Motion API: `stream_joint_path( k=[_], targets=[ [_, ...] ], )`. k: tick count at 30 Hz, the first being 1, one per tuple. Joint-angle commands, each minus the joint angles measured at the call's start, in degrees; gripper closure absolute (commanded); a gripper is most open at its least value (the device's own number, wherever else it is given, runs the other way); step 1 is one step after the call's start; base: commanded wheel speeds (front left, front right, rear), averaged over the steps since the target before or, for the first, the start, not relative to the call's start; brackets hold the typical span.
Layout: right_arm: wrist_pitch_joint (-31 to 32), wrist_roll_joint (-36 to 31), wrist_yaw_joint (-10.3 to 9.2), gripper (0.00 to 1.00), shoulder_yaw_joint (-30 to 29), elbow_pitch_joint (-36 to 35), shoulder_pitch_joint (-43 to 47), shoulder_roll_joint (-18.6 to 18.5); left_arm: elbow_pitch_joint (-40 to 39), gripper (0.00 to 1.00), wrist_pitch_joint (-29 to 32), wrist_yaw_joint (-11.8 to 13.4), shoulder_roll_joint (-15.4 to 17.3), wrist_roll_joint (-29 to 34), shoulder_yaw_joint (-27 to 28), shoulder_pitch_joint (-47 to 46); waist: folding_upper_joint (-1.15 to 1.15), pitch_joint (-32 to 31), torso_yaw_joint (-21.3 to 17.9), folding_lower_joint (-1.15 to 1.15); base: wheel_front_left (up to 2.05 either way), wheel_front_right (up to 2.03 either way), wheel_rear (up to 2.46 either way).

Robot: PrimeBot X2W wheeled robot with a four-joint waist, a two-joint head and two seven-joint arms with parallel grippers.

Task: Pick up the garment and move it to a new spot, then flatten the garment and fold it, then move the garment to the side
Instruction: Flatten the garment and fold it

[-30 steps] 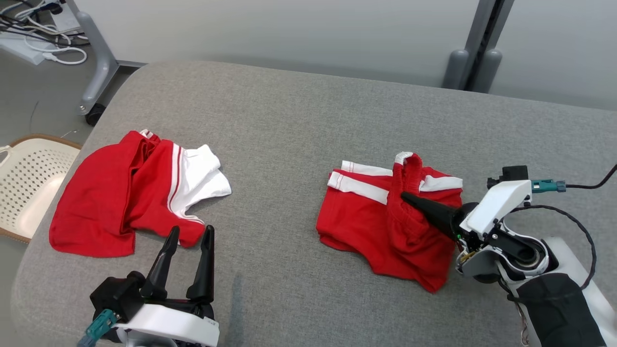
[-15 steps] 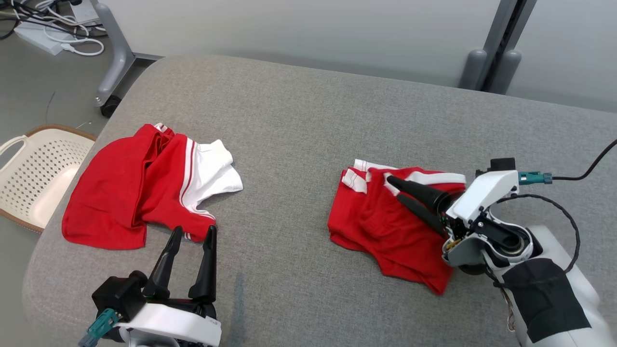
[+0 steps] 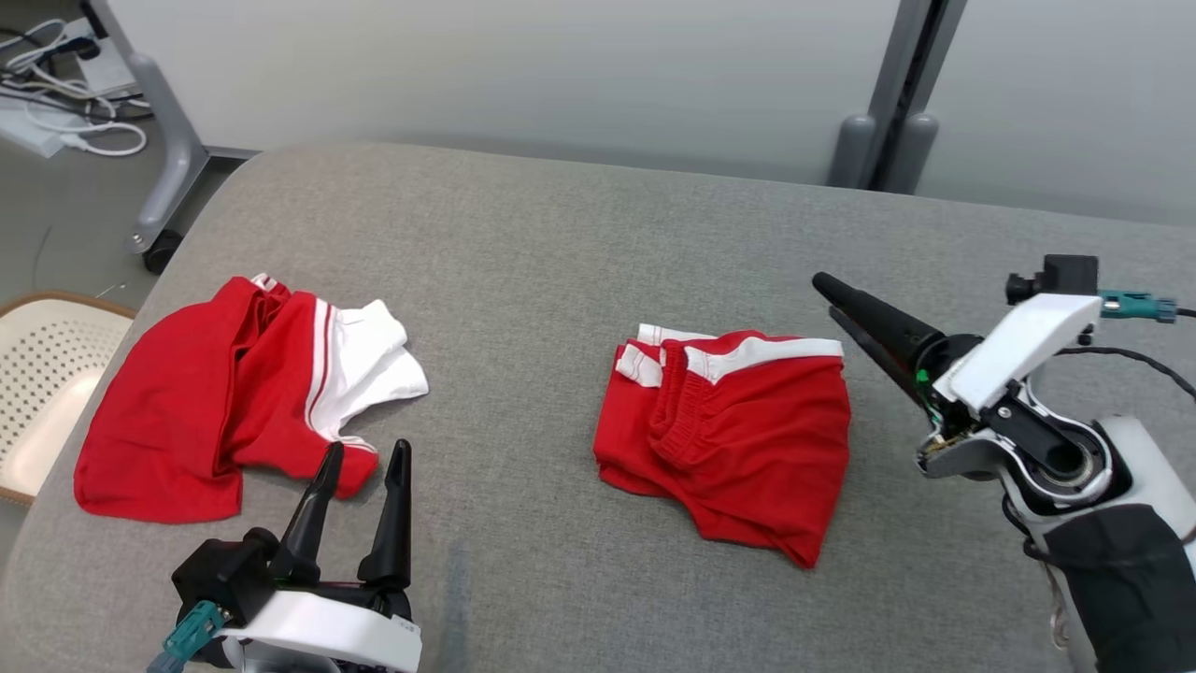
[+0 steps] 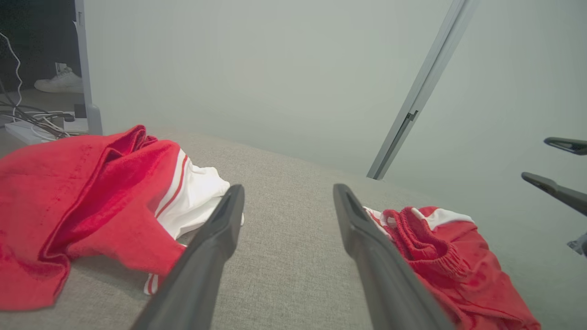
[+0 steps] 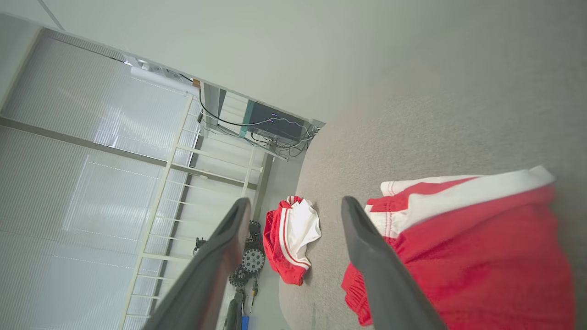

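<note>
A: What lay on the wide grey fabric-covered table (image 3: 561,215), and where did you see trouble?

B: Toward its left edge sprawled a crumpled red garment with a white panel (image 3: 234,383). The smaller folded red shorts with white stripes (image 3: 738,430) sat right of centre, well apart from it. I judged the fold done and the move aside not yet made, so dragging the shorts leftward could have run them into that heap

A: And the grippers?

B: The right gripper (image 3: 827,297) hung over the table just off the shorts' far right corner, its two dark fingers parted and empty. The left gripper (image 3: 367,451) was likewise spread with nothing between its fingers, near the crumpled garment's hem, where a careless reach might have snagged it

A: The worst case?

B: A pinch on the top layer alone, which would likely have peeled the fold open on the lift. The bunched elastic waistband (image 3: 677,416) made a ridge, so a fingertip could also have caught there
</note>
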Motion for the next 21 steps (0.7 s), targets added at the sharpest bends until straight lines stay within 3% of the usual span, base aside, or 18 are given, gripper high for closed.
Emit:
stream_joint_path(
  k=[1,9,14,21],
  targets=[
    [-1.2,-1.5,0.05,0.00,0.3,-1.6,1.4,-1.6,0.0,0.00,-0.1,-0.1,0.2,0.3,0.2,-0.1,0.00,-0.5,-0.8,0.00,0.00,0.00,0.00],
    [-5.2,-8.2,0.05,0.00,3.8,-4.7,5.4,-6.7,0.2,0.00,-0.1,-0.3,0.2,1.0,0.4,0.1,0.00,-1.1,-2.6,0.00,0.00,0.00,0.00],
    [-5.3,-11.6,0.05,0.00,5.9,1.8,5.2,-6.3,0.6,0.00,-0.1,-0.3,0.2,1.2,-0.1,-0.4,0.00,-1.4,-2.7,0.00,0.00,0.00,0.00],
    [0.5,-10.7,0.05,0.00,6.3,15.3,0.3,-3.2,0.9,0.00,-0.1,-0.4,0.2,0.8,-1.2,-1.1,0.00,-0.6,-0.7,0.00,0.00,0.00,0.00]
  ],
)
